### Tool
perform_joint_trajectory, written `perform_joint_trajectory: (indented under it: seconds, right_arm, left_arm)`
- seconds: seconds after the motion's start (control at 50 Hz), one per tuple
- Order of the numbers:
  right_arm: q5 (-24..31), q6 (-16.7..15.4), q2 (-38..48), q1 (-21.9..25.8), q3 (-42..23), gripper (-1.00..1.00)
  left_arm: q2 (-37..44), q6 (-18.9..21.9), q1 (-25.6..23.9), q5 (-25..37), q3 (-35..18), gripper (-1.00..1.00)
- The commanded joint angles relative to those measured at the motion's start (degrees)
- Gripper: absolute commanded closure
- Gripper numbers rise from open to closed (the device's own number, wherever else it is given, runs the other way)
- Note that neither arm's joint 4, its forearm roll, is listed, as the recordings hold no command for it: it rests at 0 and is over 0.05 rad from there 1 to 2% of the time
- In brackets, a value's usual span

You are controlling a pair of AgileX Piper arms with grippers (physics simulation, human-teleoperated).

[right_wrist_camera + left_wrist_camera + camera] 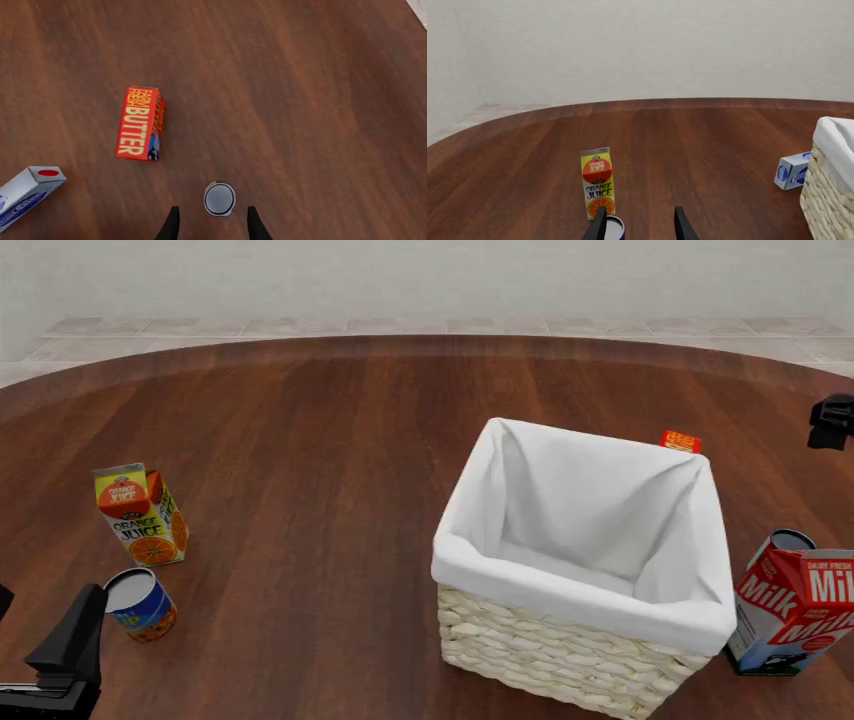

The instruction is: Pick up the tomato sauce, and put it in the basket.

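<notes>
The tomato sauce can point(219, 198) shows from straight above in the right wrist view as a grey lid with a dark rim; its label is hidden. In the front view only its top point(790, 538) peeks out behind the milk carton. My right gripper point(212, 208) is open and hangs high above the can, its fingers on either side of it; it also shows at the far right edge of the front view point(834, 423). The basket point(577, 640) stands right of centre, its white liner empty. My left gripper point(640, 209) is open and empty, low at the front left.
A blue-and-orange can point(142, 604) and an orange juice carton point(139, 514) stand just ahead of my left gripper. A milk carton point(795, 612) stands right of the basket. A butter box point(139, 123) and a small blue-and-white carton point(23, 196) lie beyond the basket.
</notes>
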Motion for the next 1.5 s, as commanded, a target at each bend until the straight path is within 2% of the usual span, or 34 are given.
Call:
perform_joint_trajectory:
  seconds: [0.02, 0.64, 1.5]
  right_arm:
    - [-1.65, -0.40, 1.92, -0.78, 0.79, -1.00]
    - [-5.41, -0.32, 4.66, -1.18, 5.21, -1.00]
    - [-9.09, -0.70, 9.47, -1.95, 6.25, -1.00]
  left_arm:
    - [0.00, 0.00, 0.00, -0.01, 0.01, -1.00]
    - [0.00, 0.00, 0.01, -0.01, 0.01, -1.00]
    - [0.01, 0.01, -0.02, 0.00, 0.01, -1.00]
